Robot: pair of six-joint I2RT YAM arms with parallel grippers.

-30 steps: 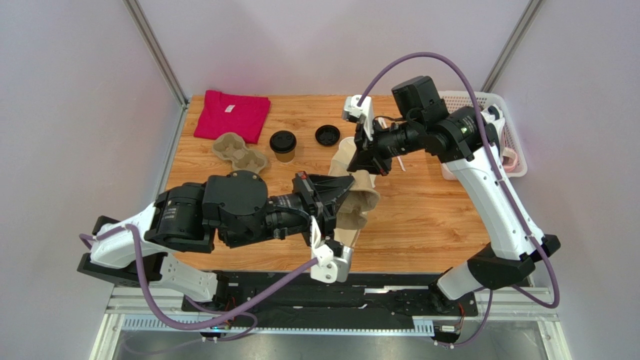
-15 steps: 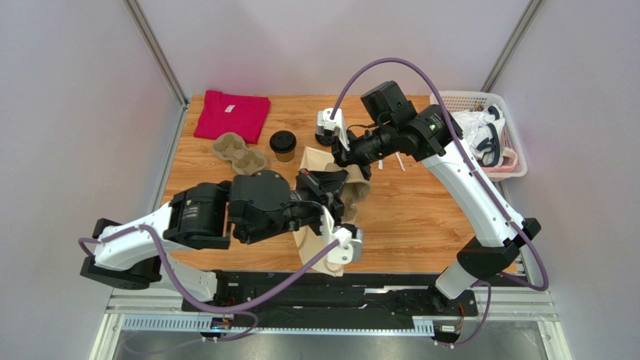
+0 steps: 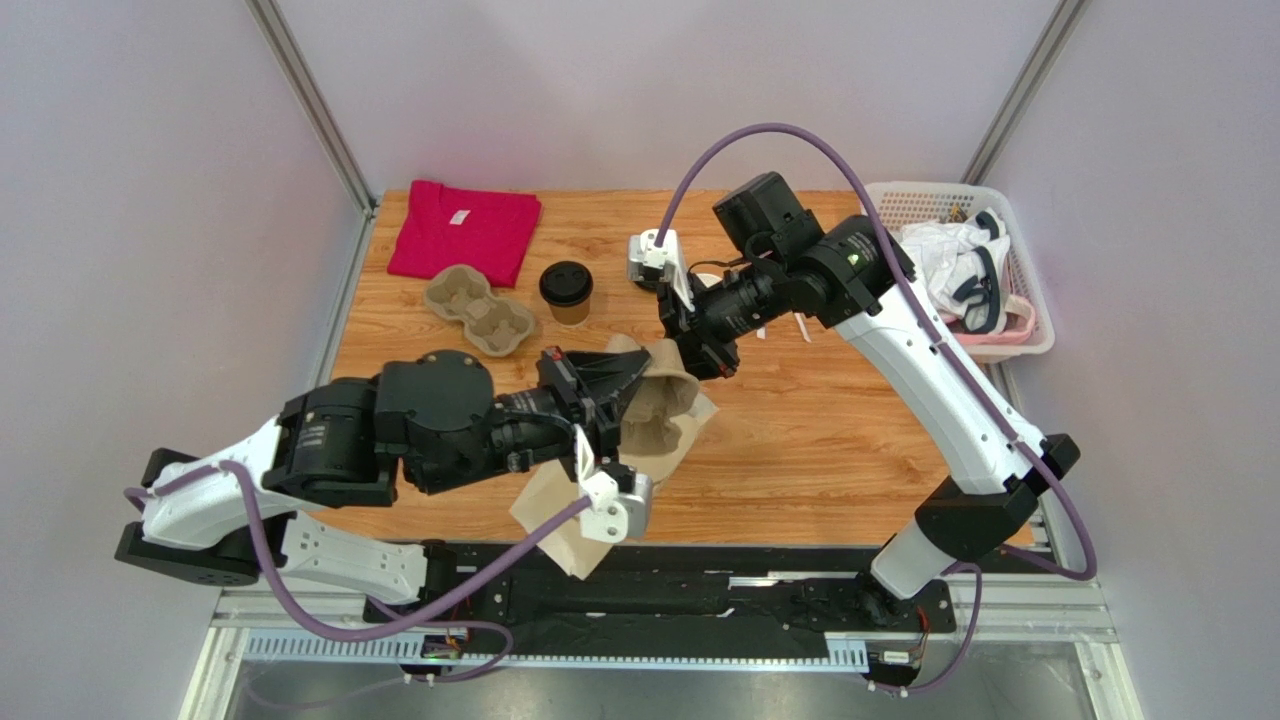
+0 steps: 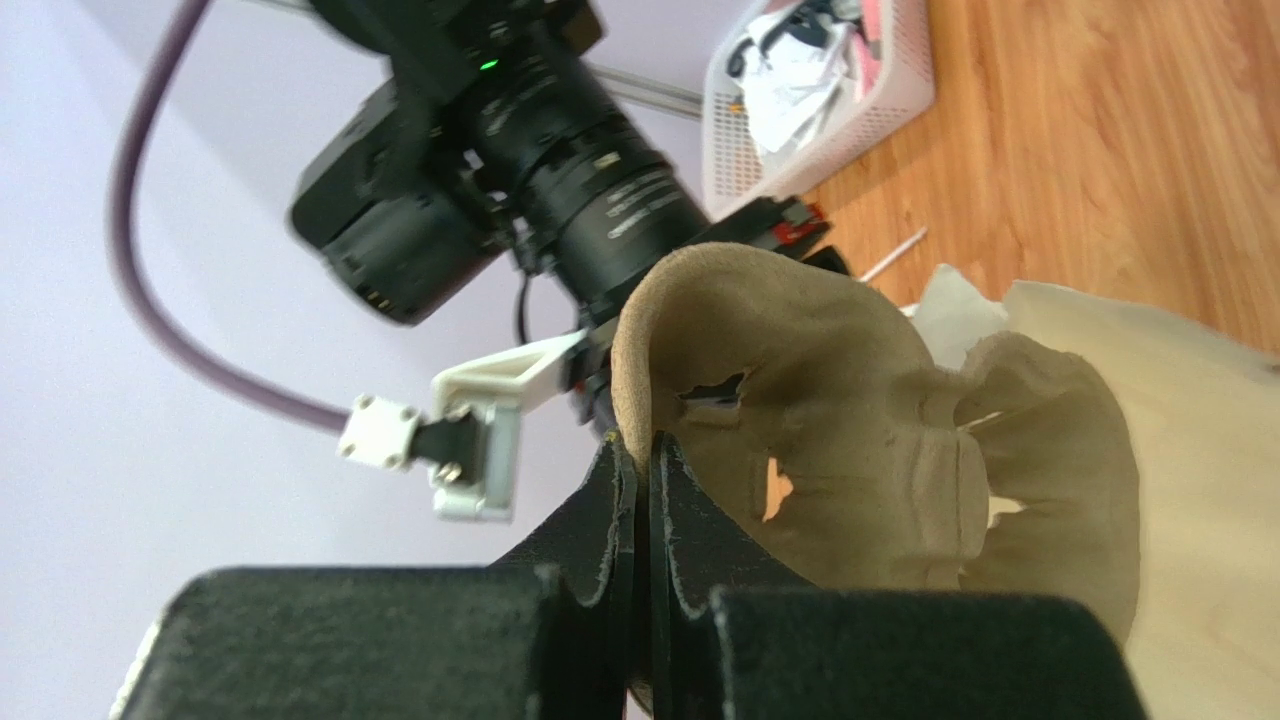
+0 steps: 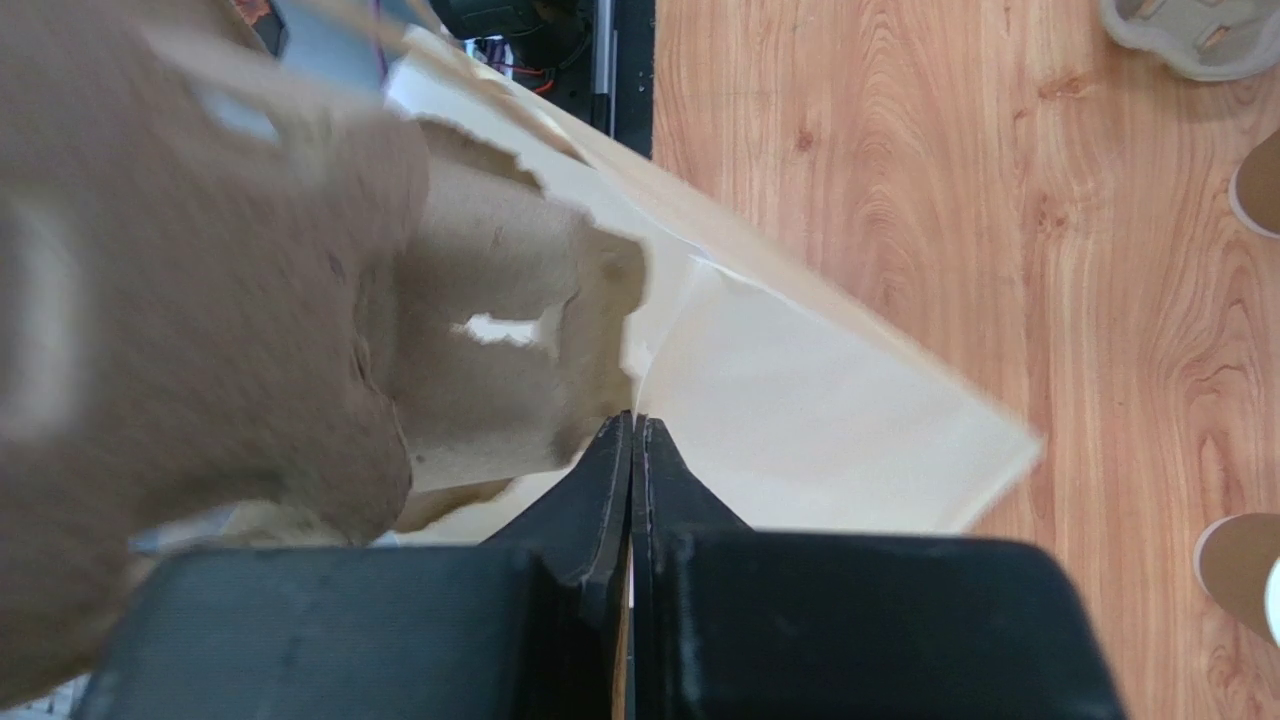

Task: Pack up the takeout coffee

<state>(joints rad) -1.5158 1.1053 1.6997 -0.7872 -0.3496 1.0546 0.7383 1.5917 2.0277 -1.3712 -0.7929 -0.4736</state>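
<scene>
Coffee cup stands on worktop, well apart from fingers; I see L fingers pinching cup carrier & R fingers pinching paper bag.

Pale lilac-grey walls close in on 3 sides, 2 slanted metal posts rise at the far corners of the wood-grain table, and the light is soft and even.

Site: robot lab cell, we judge. Wooden table, blank pale walls, metal corner posts.
</scene>
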